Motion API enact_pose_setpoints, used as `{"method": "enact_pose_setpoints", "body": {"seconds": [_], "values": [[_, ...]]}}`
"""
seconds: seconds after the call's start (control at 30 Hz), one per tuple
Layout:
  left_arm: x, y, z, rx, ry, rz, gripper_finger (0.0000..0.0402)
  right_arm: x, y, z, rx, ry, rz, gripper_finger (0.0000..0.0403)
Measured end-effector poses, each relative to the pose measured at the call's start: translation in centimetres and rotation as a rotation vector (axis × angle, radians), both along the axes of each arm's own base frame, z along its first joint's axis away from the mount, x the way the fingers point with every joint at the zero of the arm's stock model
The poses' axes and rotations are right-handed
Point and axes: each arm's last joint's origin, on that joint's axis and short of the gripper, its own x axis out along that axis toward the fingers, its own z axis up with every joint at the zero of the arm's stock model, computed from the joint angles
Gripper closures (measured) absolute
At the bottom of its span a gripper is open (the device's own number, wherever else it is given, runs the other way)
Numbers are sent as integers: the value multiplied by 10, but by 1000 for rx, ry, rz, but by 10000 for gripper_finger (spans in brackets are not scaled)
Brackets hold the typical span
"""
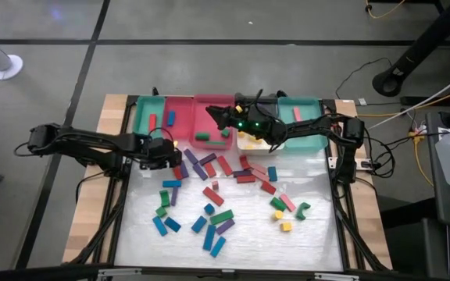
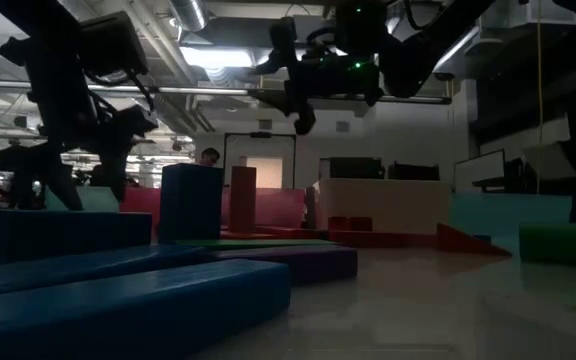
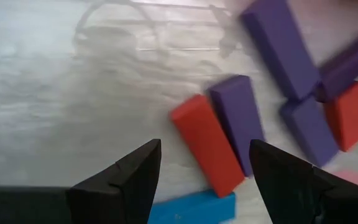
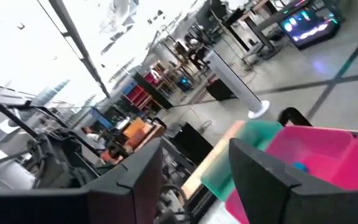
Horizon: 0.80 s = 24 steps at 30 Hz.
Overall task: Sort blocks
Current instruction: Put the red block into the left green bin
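Left wrist view: left end effector (image 3: 204,180) apart over blocks (image 3: 207,144), right end effector (image 4: 194,177) apart empty

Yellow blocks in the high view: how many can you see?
2. One yellow block lies right of centre beside a green block; the other sits just nearer the front edge. Others may be hidden.

Grey floor (image 1: 209,23) crossed by dark seam lines surrounds the worktop (image 1: 116,109), whose wooden edges show along both sides. A white post on a round base (image 1: 5,64) stands on the floor near the far left corner. Black and yellow cables (image 1: 401,117) trail across the floor to the right. Beyond the worktop, an open hall: ceiling ducts and pipes (image 2: 193,20), bright ceiling lighting (image 2: 218,58), a pale doorway (image 2: 265,160), and distant desks with lit monitors (image 4: 303,22).
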Motion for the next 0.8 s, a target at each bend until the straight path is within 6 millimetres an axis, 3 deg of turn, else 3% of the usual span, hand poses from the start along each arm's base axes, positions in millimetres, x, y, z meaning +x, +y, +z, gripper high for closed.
{"method": "enact_pose_setpoints", "body": {"seconds": [0.47,0.8], "values": [[19,1,-26,-26,96,-10,170,1,2,0,-10,0,72,216],[10,-1,-25,-56,150,-59,170,1,4,0,-15,6,124,216]]}}
